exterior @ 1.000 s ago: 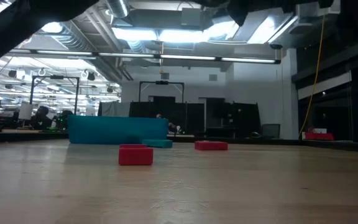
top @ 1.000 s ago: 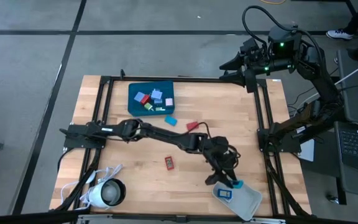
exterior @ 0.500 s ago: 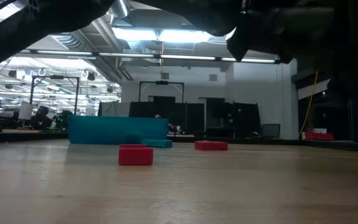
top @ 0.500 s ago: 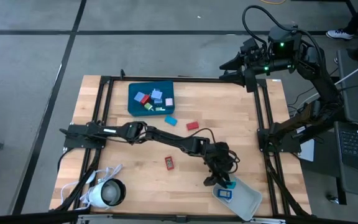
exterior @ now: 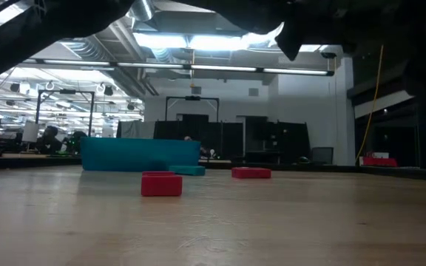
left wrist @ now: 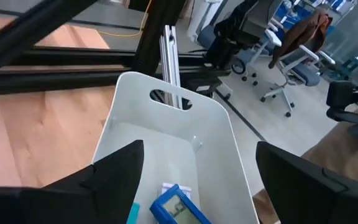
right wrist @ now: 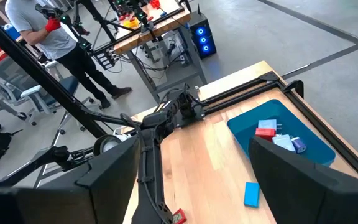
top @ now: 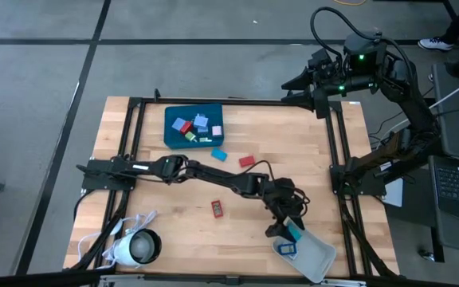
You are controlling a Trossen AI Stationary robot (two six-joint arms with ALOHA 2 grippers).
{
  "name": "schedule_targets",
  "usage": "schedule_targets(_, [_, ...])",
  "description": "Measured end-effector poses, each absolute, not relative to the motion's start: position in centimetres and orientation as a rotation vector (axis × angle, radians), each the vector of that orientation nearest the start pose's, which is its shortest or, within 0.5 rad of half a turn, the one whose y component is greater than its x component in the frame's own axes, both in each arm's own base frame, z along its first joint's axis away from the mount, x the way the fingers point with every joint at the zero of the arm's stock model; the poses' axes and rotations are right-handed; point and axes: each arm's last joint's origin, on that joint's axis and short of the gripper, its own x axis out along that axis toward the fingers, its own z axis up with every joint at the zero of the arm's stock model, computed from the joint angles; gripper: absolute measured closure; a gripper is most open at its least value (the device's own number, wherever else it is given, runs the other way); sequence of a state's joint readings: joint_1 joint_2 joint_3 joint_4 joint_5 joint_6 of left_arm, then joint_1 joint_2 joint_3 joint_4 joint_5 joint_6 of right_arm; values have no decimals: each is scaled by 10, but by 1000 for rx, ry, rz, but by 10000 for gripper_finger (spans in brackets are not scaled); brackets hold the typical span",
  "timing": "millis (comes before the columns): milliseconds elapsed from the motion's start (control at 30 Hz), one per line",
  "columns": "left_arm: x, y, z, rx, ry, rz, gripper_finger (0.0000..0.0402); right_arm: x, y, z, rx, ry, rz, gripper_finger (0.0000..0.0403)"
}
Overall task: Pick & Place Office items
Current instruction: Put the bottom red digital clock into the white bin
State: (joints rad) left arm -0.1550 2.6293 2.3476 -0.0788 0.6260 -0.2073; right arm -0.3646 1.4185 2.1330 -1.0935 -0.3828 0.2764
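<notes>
My left gripper [top: 284, 231] hangs open over the far end of the grey tray [top: 313, 259] at the table's near right corner. In its wrist view the fingers stand wide apart above the tray [left wrist: 166, 118]. A blue item [left wrist: 178, 204] lies in the tray. A light blue piece [top: 294, 232] shows just below the fingers. The teal tray [top: 194, 125] at the far side holds several pieces. On the wood lie a light blue piece [top: 218, 154] and two red pieces [top: 246, 161] [top: 217, 209]. My right gripper [top: 293, 82] waits open beyond the far right edge.
A white round corded device [top: 138, 247] sits at the near left corner. A black frame [top: 337, 159] runs around the table. The wood between the two trays is bare apart from the three loose pieces. A person [right wrist: 48, 31] stands in the room beyond.
My left gripper has come down a little, staying over the grey tray's far end. The light blue piece at its fingers has gone the same way.
</notes>
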Motion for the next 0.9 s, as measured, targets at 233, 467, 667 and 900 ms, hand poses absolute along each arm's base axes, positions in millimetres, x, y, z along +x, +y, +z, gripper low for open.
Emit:
schedule_targets(233, [568,-78,220,-189,485,-677,114,203,-66,535,414,363,-14,99])
schedule_targets(467, [516,-27,279,163,773,-450,132,203,-65,535,397,363,-2,99])
schedule_targets(667, [466,5,314,159,1060,-167,129,203,-65,535,390,364,2,99])
schedule_targets(900, [434,9,312,86,1363,11,119,203,-65,535,390,364,2,99])
